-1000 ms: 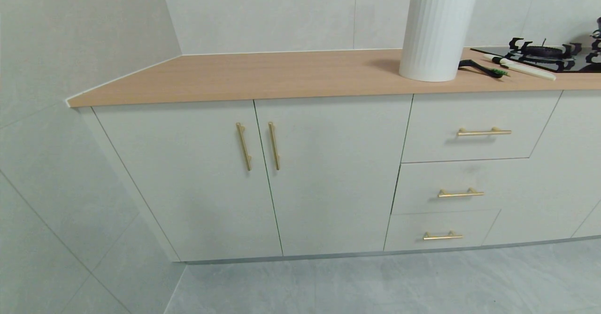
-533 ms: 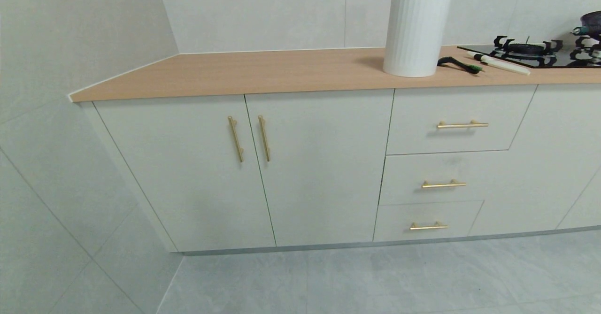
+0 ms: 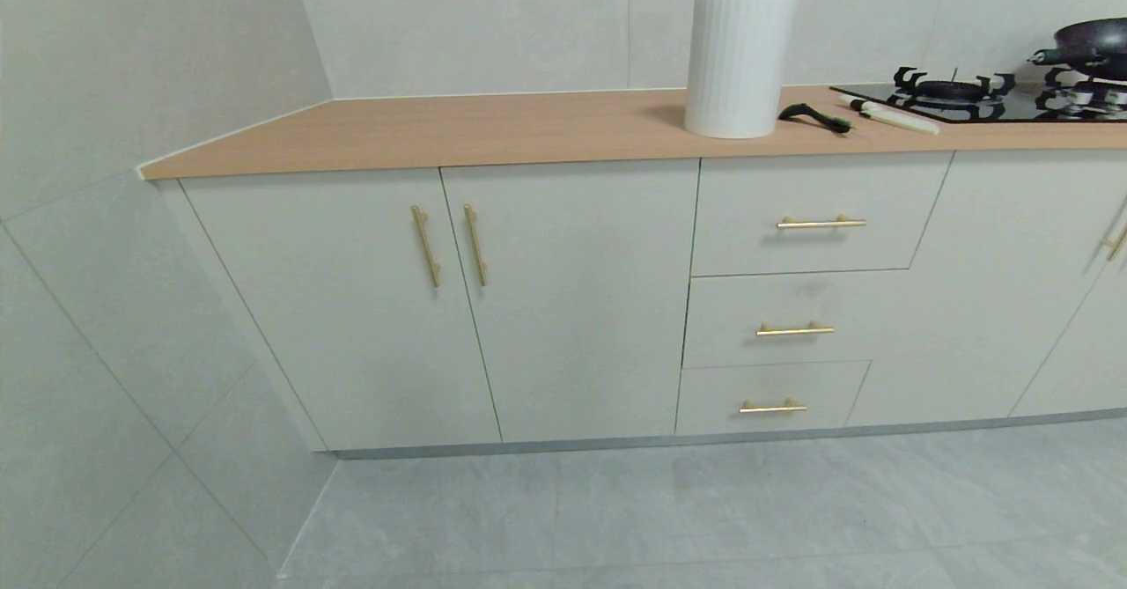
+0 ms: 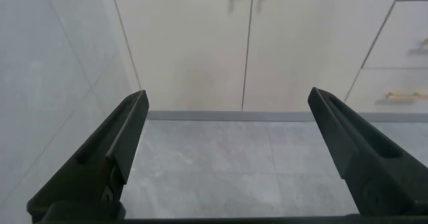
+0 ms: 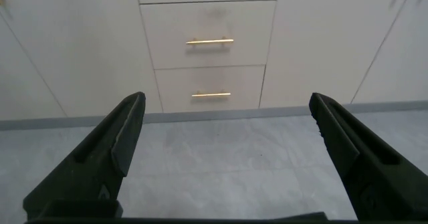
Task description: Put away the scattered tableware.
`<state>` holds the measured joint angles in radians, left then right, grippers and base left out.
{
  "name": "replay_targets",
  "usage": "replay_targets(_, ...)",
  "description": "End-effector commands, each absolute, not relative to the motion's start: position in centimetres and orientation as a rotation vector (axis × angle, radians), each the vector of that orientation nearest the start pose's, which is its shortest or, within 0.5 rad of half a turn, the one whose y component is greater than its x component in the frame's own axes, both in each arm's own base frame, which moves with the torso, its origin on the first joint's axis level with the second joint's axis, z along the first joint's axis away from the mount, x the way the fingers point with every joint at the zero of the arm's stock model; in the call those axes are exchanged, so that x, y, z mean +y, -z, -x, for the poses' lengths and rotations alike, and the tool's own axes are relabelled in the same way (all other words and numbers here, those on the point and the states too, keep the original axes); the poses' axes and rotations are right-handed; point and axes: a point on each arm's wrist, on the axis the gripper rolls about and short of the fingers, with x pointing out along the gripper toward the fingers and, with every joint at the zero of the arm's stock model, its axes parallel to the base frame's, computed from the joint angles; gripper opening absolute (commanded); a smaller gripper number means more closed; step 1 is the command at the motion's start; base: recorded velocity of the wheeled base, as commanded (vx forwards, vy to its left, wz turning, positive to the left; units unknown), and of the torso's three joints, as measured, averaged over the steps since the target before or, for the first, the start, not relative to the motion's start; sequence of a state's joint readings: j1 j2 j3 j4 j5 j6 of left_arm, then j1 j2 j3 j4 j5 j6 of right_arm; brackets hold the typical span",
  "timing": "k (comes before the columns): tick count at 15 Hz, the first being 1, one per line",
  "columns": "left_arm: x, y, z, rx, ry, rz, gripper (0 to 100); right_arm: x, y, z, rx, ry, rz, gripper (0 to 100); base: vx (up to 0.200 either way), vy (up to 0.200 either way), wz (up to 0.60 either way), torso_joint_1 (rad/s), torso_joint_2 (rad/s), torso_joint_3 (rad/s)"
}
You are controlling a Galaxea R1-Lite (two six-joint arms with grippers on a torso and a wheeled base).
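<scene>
On the wooden counter (image 3: 493, 129) stands a tall white ribbed holder (image 3: 738, 62). Right beside it lie a black-handled utensil with a green tip (image 3: 814, 117) and a white-handled knife (image 3: 889, 117), near the hob's edge. My left gripper (image 4: 227, 110) hangs open low over the grey floor, facing the double cabinet doors (image 4: 251, 43). My right gripper (image 5: 227, 110) is open too, low over the floor in front of the lower drawers (image 5: 210, 40). Neither holds anything.
A black gas hob (image 3: 977, 100) with a dark pan (image 3: 1092, 43) sits at the counter's right end. Below are double doors with gold handles (image 3: 449, 244) and three drawers (image 3: 819, 222). A tiled wall (image 3: 106, 219) closes off the left. Grey floor (image 3: 704, 519) lies open in front.
The whole head view has shifted: cabinets, holder and utensils slide left and the hob and pan come further into sight, so the camera moved. Nothing on the counter moved.
</scene>
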<state>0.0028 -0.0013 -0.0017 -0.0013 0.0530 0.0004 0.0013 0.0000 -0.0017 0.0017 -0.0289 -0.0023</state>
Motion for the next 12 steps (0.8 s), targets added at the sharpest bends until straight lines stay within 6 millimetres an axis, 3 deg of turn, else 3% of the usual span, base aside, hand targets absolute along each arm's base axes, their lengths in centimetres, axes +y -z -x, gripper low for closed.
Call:
replay_targets(1, 0.11, -7.61, 2.3, -0.003, -0.057, 0.0, 100, -0.07, -7.58, 2.28, 0.002, 0.025, 0.003, 100, 0.0, 0.0, 0.6, 0.002, 0.0, 0.007)
replay_targets(10, 0.11, -7.61, 2.3, -0.003, -0.057, -0.003, 100, -0.07, -7.58, 2.28, 0.002, 0.028, 0.003, 100, 0.0, 0.0, 0.0, 0.0, 0.0, 0.0)
replay_targets(12, 0.11, -7.61, 2.3, -0.003, -0.057, -0.003, 100, -0.07, -7.58, 2.28, 0.002, 0.028, 0.003, 100, 0.2, 0.0, 0.0, 0.0, 0.0, -0.002)
